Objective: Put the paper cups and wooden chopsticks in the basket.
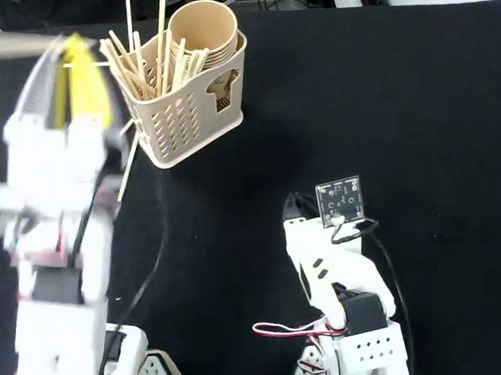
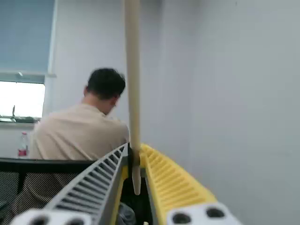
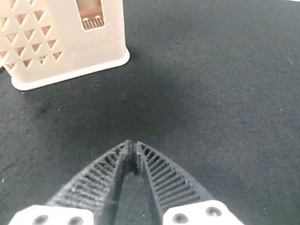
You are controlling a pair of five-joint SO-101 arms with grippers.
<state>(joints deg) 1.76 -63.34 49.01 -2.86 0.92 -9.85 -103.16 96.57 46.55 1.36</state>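
The main risk we see is the held chopstick (image 2: pixel 132 93) slipping or swinging. The left gripper (image 2: pixel 133 153) has its fingers closed on it very near 1 end, so almost all of its length stands free beyond the tips. A quick turn toward the basket (image 1: pixel 179 116) could pivot it in the pinch or drop it on the bench (image 1: pixel 381 105). A 2nd hazard, in our judgement, is the entry itself: the basket is already crowded, with a bundle of chopsticks (image 1: pixel 143 63) fanned out in 1 compartment and stacked paper cups (image 1: pixel 204 30) in the other. A long stick brought in at a slant could catch the fanned sticks or nudge the basket. In the high view the left arm (image 1: pixel 58 206) is raised beside the basket, on the chopstick side and apart from its rim. The pale blurred bar crossing that arm's tip is probably the held stick, though we cannot be sure. Another thin stick (image 1: pixel 129 167) shows against the basket's near wall, outside it; whether it leans or lies flat we cannot tell. The right gripper (image 3: pixel 133 152) has its fingers shut on nothing, low over bare bench, apart from the basket and pointing toward it.
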